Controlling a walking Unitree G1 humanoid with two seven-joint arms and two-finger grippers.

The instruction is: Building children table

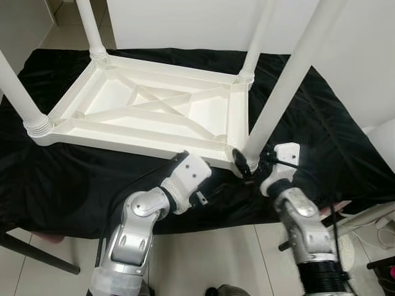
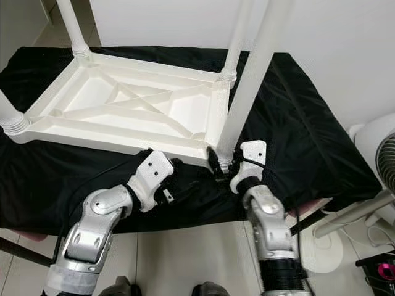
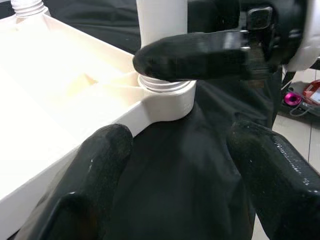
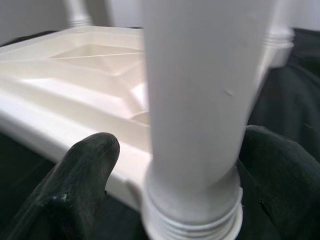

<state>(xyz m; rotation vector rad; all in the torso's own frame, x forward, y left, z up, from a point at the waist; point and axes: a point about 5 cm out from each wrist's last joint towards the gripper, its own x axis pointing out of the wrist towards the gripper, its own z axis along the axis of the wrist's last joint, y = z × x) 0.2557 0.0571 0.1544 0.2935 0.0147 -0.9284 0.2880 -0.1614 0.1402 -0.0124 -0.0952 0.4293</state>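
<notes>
One white tabletop (image 1: 148,108) lies upside down on a black cloth (image 1: 74,179), its ribbed underside up. Four white legs stand on it, one at each corner: two far legs (image 1: 91,31), a left near leg (image 1: 18,92), and the near leg (image 1: 290,80) at the corner closest to the robot, which is the one being worked on. That leg's threaded base sits in the corner socket (image 3: 167,95) of the tabletop.

Two grippers are at that corner. The right gripper (image 1: 247,165) is just beside the tabletop's near right corner, its two black fingers (image 4: 82,180) on either side of the leg's base; in the right wrist view the leg stands between them, and they are still apart, not closed around it. The left gripper (image 3: 175,175) hovers over the cloth just in front of the tabletop's near edge, to the left of the same corner, fingers spread apart with nothing between them but cloth; one finger (image 3: 95,180) is close to the tabletop's edge.

The cloth covers a low surface and hangs over its front edge, ahead of the tabletop. Beyond the tabletop is a white wall (image 1: 185,24). Below the cloth's edge is pale tiled floor (image 1: 203,259). To the right of the tabletop, off the cloth, stands a white fan (image 2: 376,160), with a pink item (image 2: 384,269) on the floor near it.
</notes>
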